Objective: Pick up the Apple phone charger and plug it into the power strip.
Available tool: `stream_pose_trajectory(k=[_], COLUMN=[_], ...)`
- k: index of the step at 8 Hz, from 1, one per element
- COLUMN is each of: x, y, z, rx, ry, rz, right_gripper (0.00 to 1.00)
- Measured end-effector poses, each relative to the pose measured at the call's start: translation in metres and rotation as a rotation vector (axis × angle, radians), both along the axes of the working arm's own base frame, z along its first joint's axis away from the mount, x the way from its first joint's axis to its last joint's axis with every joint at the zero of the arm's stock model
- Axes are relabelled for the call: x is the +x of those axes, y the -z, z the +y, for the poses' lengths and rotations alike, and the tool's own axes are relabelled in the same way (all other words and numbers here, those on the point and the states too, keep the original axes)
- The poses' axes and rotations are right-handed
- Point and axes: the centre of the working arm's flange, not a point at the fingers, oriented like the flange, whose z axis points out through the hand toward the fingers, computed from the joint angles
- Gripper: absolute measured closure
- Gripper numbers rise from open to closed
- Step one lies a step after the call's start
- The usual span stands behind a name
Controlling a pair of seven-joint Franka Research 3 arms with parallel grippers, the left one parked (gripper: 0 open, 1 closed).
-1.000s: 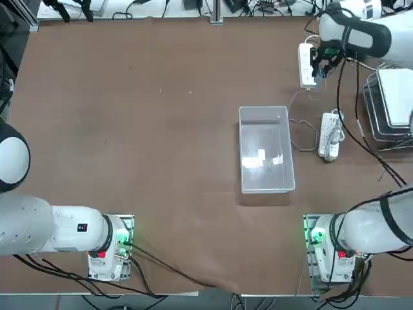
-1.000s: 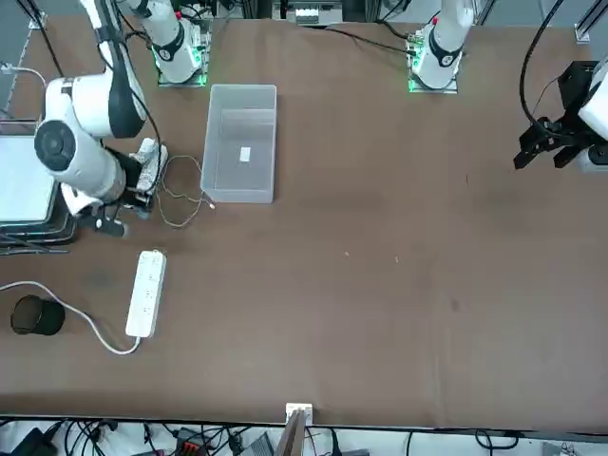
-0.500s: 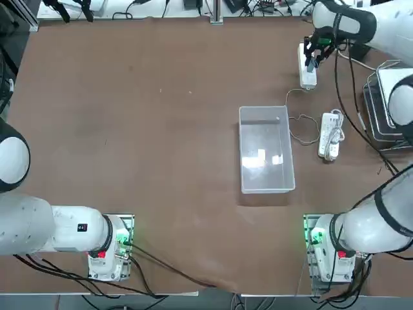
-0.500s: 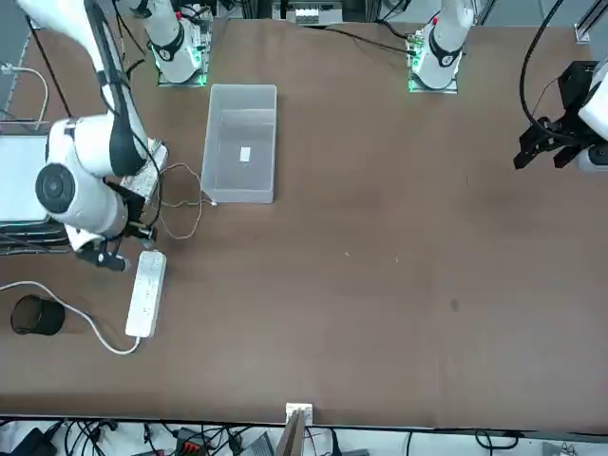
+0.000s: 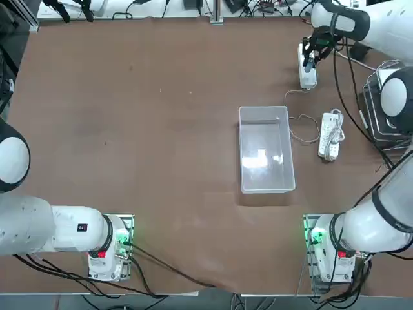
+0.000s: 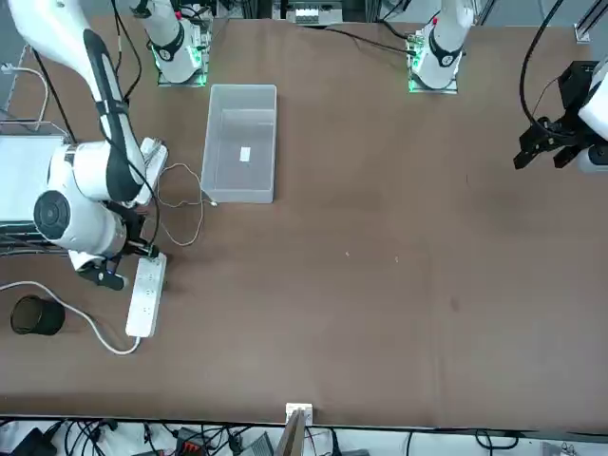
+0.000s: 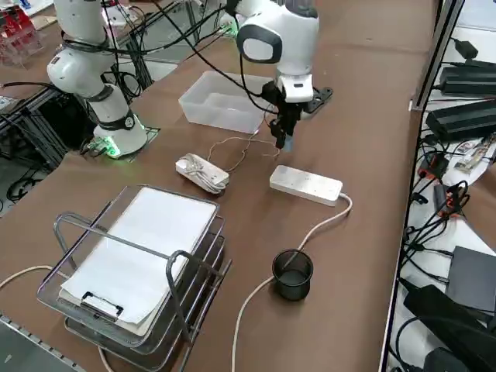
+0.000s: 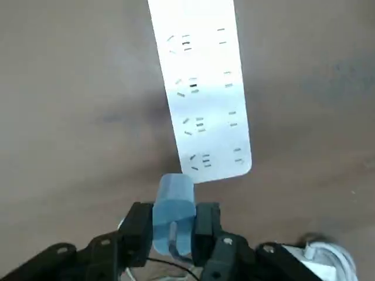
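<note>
Your right gripper is clenched on the Apple phone charger, holding it just above the near end of the power strip, out toward one o'clock from the right arm's base. The charger's thin wire trails back toward the clear bin on the counter.

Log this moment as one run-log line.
right gripper: shut on Apple phone charger | position: above near end of power strip | plug: not yet inserted
</note>
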Motion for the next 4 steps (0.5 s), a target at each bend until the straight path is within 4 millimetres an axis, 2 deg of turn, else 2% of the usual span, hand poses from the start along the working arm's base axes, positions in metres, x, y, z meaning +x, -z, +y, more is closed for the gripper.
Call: stream_pose_trajectory(k=[4], x=[0.003], y=[0.024], z=[-0.010], rx=[0.000], ry=[-0.019], rz=[0.005], right_gripper=[0.63])
